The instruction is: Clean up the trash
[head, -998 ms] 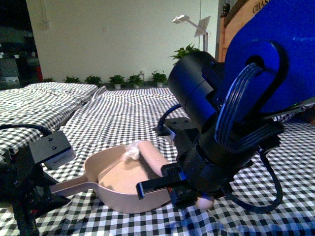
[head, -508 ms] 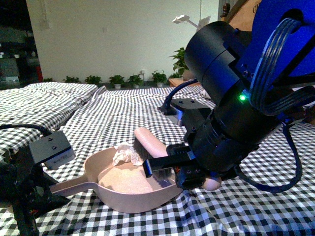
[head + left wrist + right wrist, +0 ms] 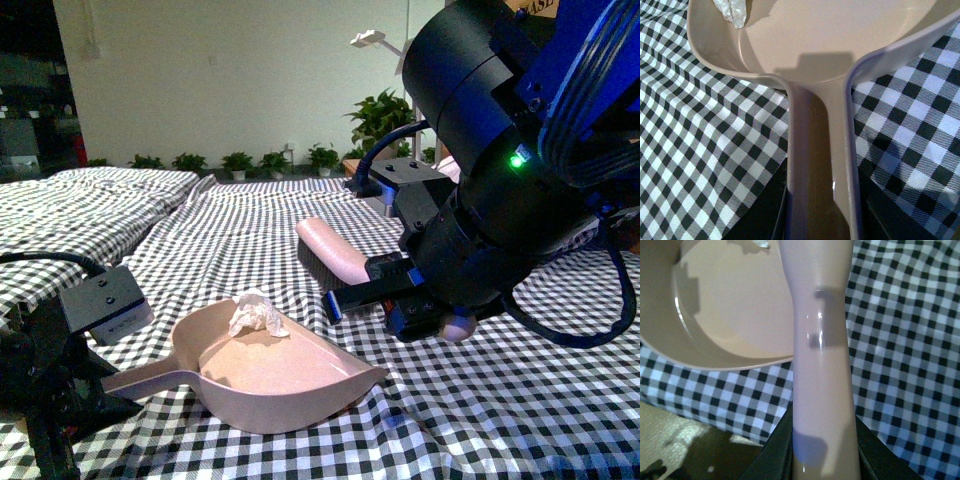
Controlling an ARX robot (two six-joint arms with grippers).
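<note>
The trash [image 3: 256,313], a small crumpled white paper wad, lies inside the pink dustpan [image 3: 270,385] near its back wall; a bit of it shows as the trash [image 3: 732,10] in the left wrist view. My left gripper [image 3: 95,385] is shut on the dustpan's handle [image 3: 822,165], low at the left. My right gripper [image 3: 395,300] is shut on the pink brush [image 3: 335,250], held in the air above and to the right of the pan. In the right wrist view the brush [image 3: 820,340] crosses over the dustpan's front lip [image 3: 740,357].
Everything rests on a black-and-white checked cloth [image 3: 500,400] that runs far back. Potted plants [image 3: 240,162] line the white wall behind. A wooden headboard [image 3: 480,40] stands at the far right.
My right arm has lifted the brush up and to the right, out of the dustpan. The paper wad stays in the pan. The left gripper and the dustpan have not moved.
</note>
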